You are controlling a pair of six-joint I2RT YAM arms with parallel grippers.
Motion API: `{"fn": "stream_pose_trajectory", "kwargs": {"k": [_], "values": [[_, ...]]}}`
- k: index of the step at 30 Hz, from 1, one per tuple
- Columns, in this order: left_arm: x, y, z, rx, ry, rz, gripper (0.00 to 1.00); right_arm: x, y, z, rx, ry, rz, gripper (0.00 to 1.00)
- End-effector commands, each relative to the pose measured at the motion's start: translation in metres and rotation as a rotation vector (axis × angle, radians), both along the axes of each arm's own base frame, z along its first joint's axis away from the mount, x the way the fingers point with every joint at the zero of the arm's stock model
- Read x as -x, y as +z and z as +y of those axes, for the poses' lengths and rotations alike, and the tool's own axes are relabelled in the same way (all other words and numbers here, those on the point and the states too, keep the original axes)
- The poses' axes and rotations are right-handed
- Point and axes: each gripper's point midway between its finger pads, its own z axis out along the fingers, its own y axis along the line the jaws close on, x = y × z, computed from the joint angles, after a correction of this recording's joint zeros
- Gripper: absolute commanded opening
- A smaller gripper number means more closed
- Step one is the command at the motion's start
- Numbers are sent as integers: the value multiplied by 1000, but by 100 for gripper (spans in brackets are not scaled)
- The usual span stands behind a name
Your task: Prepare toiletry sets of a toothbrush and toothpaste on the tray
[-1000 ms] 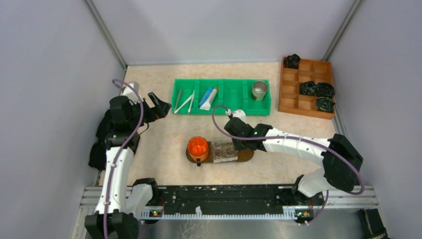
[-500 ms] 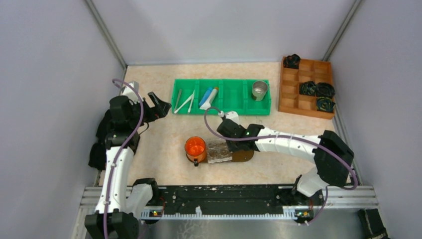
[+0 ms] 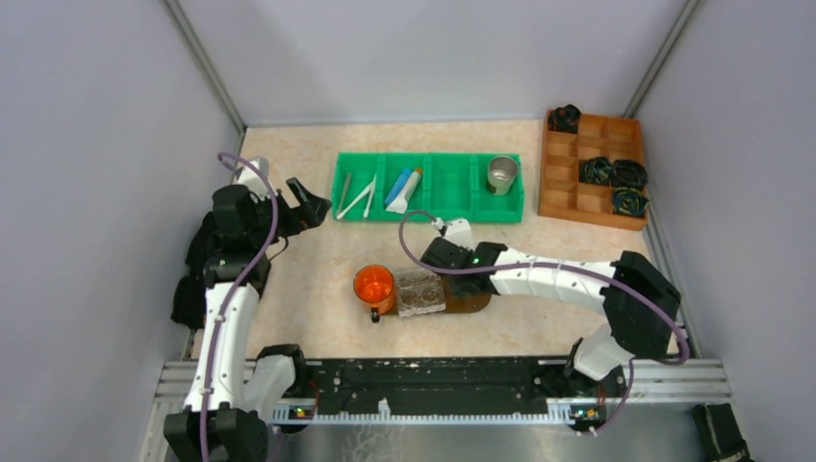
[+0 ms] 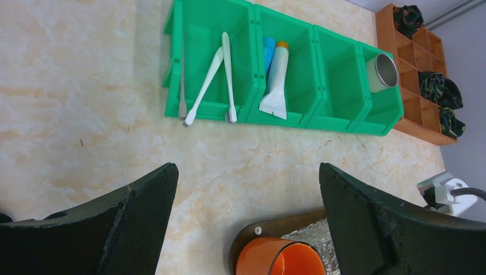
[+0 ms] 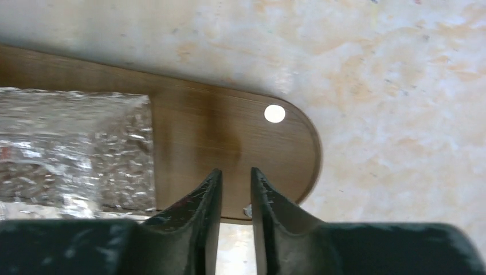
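Spreading its two black fingers wide apart, the left gripper (image 4: 246, 172) hovers above the marbled beige table (image 4: 74, 114) and holds nothing. Beyond its fingertips stands a green plastic bin with four compartments (image 4: 209, 109). The compartment ahead of the left finger holds a slim grey toothbrush stick (image 4: 182, 69) and two white toothbrushes (image 4: 207, 80). The next one holds a white squeeze tube with an orange cap (image 4: 276, 80) beside a blue tube (image 4: 268, 51), and a steel cup (image 4: 383, 71) lies in the far one.

Just below the gripper sits an orange plastic mug (image 4: 286, 260) on the rounded end of the flat dark brown wooden tray (image 5: 229, 132). A clear crinkled plastic block (image 5: 74, 149) lies mid-tray. No brush or tube is on the tray.

The right gripper (image 5: 232, 171) hangs over the tray's other rounded end, its fingers (image 5: 209, 189) a narrow slit apart with nothing between them. Far beyond it, an orange-brown compartmented box (image 3: 558, 197) holds dark bundles (image 3: 611, 173).
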Motion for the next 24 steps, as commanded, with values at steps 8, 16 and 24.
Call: {"fn": "stream_pose_trajectory", "kwargs": {"k": [8,16,24], "values": [[-2,-6,-2,9,-19,-2,99,-78,81,-67,-252,-193,-163,55],[0,-10,-4,16,-27,6,99,-218,121,-72,-227,-208,-189,36],[2,-5,-4,11,-26,4,99,-271,89,-85,-191,-304,-122,36]]}}
